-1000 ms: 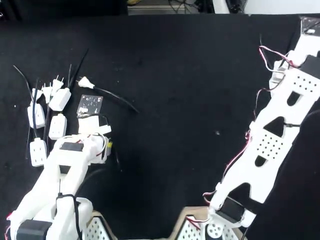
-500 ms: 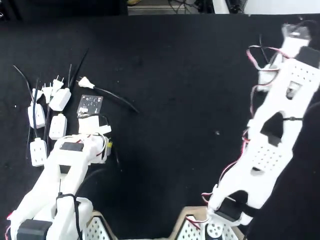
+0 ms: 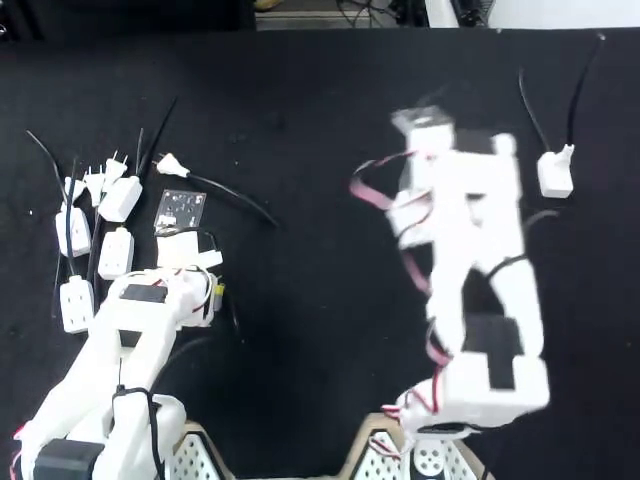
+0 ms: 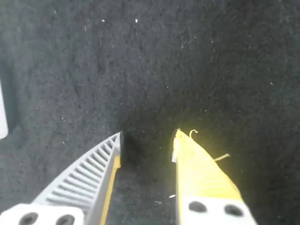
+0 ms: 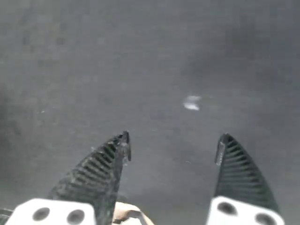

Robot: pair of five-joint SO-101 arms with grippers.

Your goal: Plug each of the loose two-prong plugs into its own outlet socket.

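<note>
From above, white outlet sockets [image 3: 115,252] and loose plugs [image 3: 170,164] lay clustered at the desk's [image 3: 320,100] left, just beyond the left arm [image 3: 130,330]. Another white corded piece [image 3: 555,172] lay far right, apart from the right arm [image 3: 480,220]. Left wrist view: left arm's jaws stood slightly apart over black desk, with a white edge [image 4: 2,112] cut off beside them. Right wrist view: right arm's jaws gaped wide over the desk, with a pale speck [image 5: 191,102] beyond them.

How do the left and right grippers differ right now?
The left gripper has its fingers a narrow gap apart; the right gripper has them spread wide. The left gripper has one yellow finger and one pale ribbed one; the right gripper's are both dark and ribbed. Both are open, empty, above the black mat.
</note>
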